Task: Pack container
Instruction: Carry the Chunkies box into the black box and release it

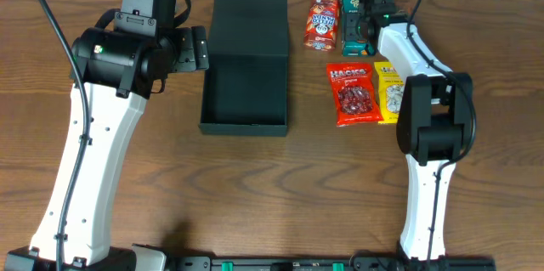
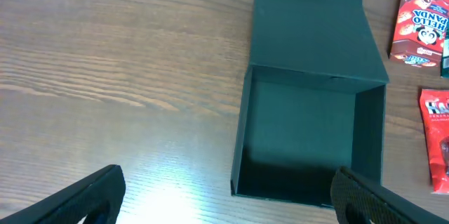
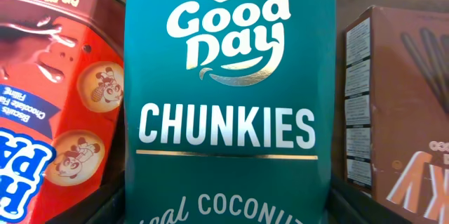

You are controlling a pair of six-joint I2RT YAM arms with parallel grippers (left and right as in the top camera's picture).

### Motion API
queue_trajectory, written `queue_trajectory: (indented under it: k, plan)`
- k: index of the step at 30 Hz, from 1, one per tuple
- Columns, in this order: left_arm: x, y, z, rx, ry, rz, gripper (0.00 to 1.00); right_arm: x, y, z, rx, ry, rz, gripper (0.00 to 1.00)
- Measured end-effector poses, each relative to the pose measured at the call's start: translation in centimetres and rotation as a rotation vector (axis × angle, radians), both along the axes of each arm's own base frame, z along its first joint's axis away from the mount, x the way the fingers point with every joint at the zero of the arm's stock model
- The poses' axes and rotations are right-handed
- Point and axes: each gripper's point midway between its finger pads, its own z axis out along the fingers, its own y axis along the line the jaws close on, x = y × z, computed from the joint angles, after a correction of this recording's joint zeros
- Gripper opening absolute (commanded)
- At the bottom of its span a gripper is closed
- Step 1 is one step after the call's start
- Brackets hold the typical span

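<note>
container: dark box (image 1: 245, 67) sits mid-table between the two arms, lid flap swung open and lying flat on the far side, open tray toward the robot. Snacks are all off to its right, none touching it.
left gripper: (image 2: 224, 206) hovering just left of the container, jaws spread wide, nothing between them, wood grain and part of the container below.
right gripper: (image 3: 224, 213) down at the far right over the Chunkies box (image 3: 228, 97), one finger (image 3: 112, 206) on each side of it. Honestly can't tell if it's actually squeezing the box or just straddling it.
Chunkies box: teal Britannia Good Day pack, wedged between the Hello Panda box (image 1: 322, 23) on one side and a brown stick-biscuit box (image 3: 400, 112) on the other.
Hacks bag: red (image 1: 353, 93), lying flat nearer the robot than the Hello Panda box, with a yellow packet (image 1: 389, 91) right beside it, partly under the right arm.
table: brown wood (image 1: 255, 186).
</note>
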Motion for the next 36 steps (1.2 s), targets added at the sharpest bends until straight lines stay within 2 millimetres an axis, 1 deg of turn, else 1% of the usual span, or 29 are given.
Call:
queue_trajectory:
  k: [2, 4, 8, 10, 14, 16, 18, 20, 23, 25, 28, 31, 35, 36]
  plan:
    - [0.0, 0.0, 0.0, 0.000, 0.000, 0.000, 0.95, 0.1, 0.0, 0.7, 0.000, 0.002, 0.000, 0.63]
    - [0.0, 0.0, 0.0, 0.000, 0.000, 0.000, 0.95, 0.6, 0.1, 2.0, 0.001, -0.009, 0.000, 0.63]
    - [0.0, 0.0, 0.0, 0.000, 0.000, 0.000, 0.95, 1.5, 0.2, 5.5, 0.004, -0.036, 0.000, 0.64]
    - [0.0, 0.1, 0.0, 0.005, -0.001, 0.003, 0.95, 1.7, 0.3, 6.9, 0.004, -0.039, 0.002, 0.64]
    - [0.0, 1.0, 0.1, 0.049, -0.004, 0.032, 0.95, 0.7, 0.8, 8.6, -0.002, 0.004, 0.012, 0.65]
    - [0.0, 2.0, 0.2, 0.089, -0.011, 0.062, 0.95, -0.2, 1.9, 9.3, -0.008, 0.034, 0.029, 0.65]
    - [0.1, 3.0, 0.3, 0.120, -0.016, 0.093, 0.95, -0.8, 3.8, 10.2, -0.011, 0.044, 0.062, 0.66]
    - [0.2, 4.7, 0.5, 0.145, -0.018, 0.136, 0.95, -1.4, 6.2, 10.9, -0.012, 0.047, 0.103, 0.66]
    - [0.1, 7.3, 0.6, 0.166, -0.016, 0.208, 0.95, -2.7, 10.0, 11.5, -0.010, 0.061, 0.171, 0.67]
    - [-0.1, 9.5, 0.6, 0.173, -0.010, 0.268, 0.95, -4.0, 12.7, 11.7, -0.006, 0.081, 0.224, 0.66]
    - [-0.7, 12.6, 0.4, 0.165, 0.009, 0.346, 0.95, -6.4, 16.6, 11.5, -0.003, 0.123, 0.293, 0.66]
    - [-1.5, 14.9, 0.0, 0.139, 0.032, 0.402, 0.95, -8.8, 19.9, 11.1, 0.005, 0.169, 0.333, 0.68]
    - [-2.4, 16.9, -0.5, 0.088, 0.060, 0.450, 0.95, -12.5, 23.6, 10.4, 0.019, 0.241, 0.355, 0.68]
    - [-2.7, 17.3, -0.6, 0.079, 0.065, 0.462, 0.95, -13.3, 24.4, 10.3, 0.023, 0.257, 0.354, 0.66]
